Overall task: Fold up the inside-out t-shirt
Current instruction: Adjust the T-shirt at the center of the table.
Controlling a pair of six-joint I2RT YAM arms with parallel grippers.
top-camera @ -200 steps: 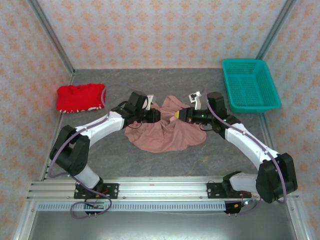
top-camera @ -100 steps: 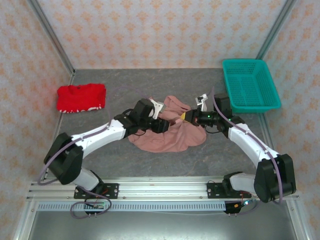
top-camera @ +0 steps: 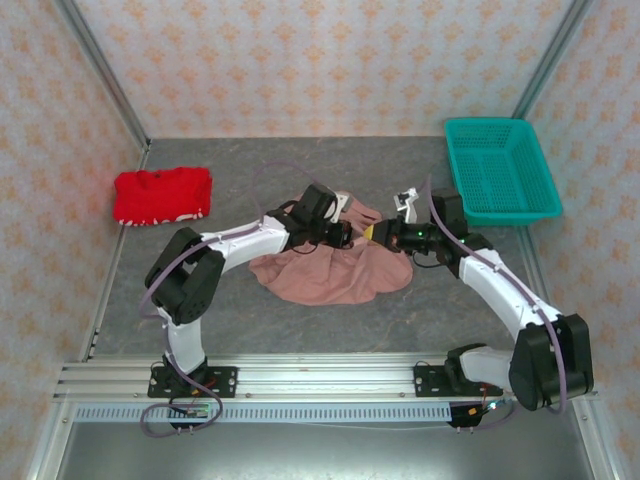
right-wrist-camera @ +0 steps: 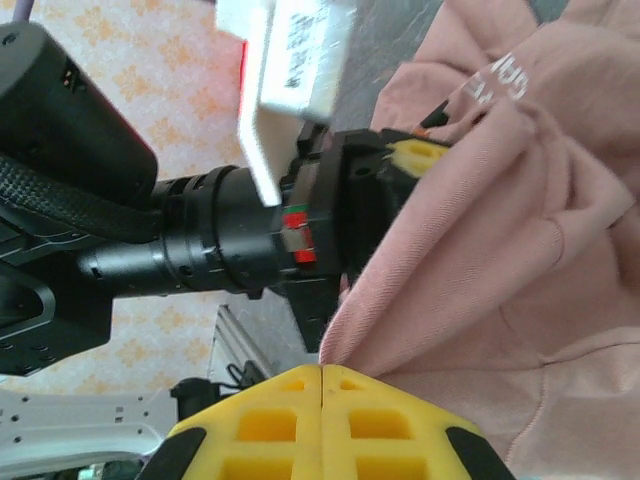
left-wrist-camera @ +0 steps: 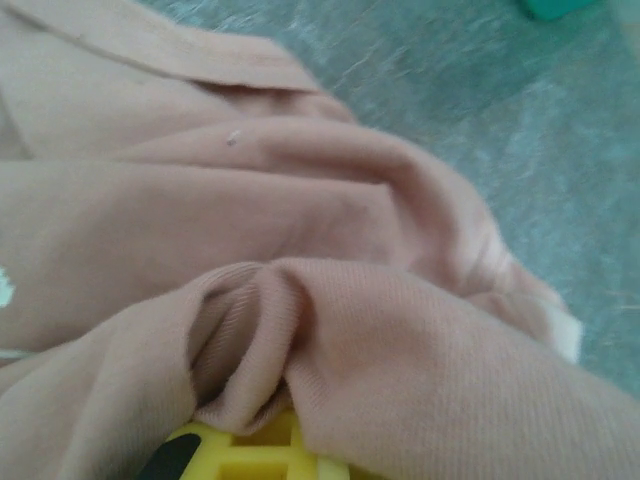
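Fabric of t-shirt (top-camera: pixel 330 275) buries left tool (top-camera: pixel 346 236), opening unclear; right tool (right-wrist-camera: pixel 322 372) clamps it.

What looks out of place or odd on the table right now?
The t-shirt lies as a crumpled heap in the middle of the table, not spread flat, and its folds drape over the left gripper. The right gripper pinches one fold. Nothing looks spilled or torn.
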